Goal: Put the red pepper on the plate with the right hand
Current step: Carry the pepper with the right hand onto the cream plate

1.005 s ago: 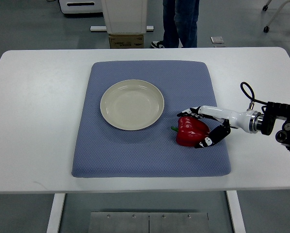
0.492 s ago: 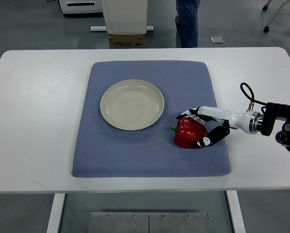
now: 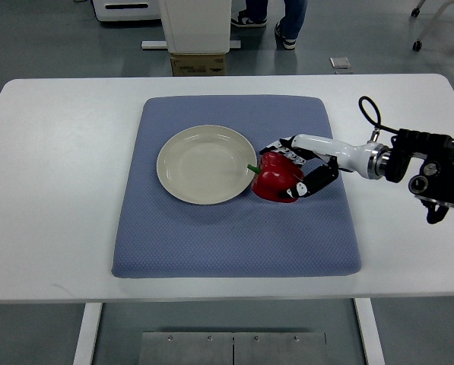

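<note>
A: Any writing you can read?

B: None. There is a cardboard box (image 3: 198, 65) on the floor past the far table edge, under a white unit (image 3: 195, 23), but whatever is printed on it is too small to make out.

A: Then go across from the left.

B: The left part of the white table (image 3: 52, 167) is bare. A blue-grey mat (image 3: 211, 236) covers the middle. On its left-centre sits a round cream plate (image 3: 196, 163), and nothing lies in it.

A: Where is the red pepper?

B: The red pepper (image 3: 275, 176) is just beside the plate's right rim, over the mat. Its green stem (image 3: 252, 168) points left and reaches the rim's edge. I cannot tell whether the pepper touches the mat or is slightly raised.

A: And the hand?

B: The right hand (image 3: 301, 166) comes in from the right edge, and its black-and-white fingers (image 3: 312, 180) wrap around the pepper's right side, gripping it from behind and in front. The white forearm runs back to a dark wrist housing (image 3: 430, 163) with a looped cable (image 3: 369, 114).

A: Anything in the way?

B: Only the plate's raised rim lies between pepper and dish. Far back, a person's legs and shoes (image 3: 286, 21) stand on the floor.
</note>
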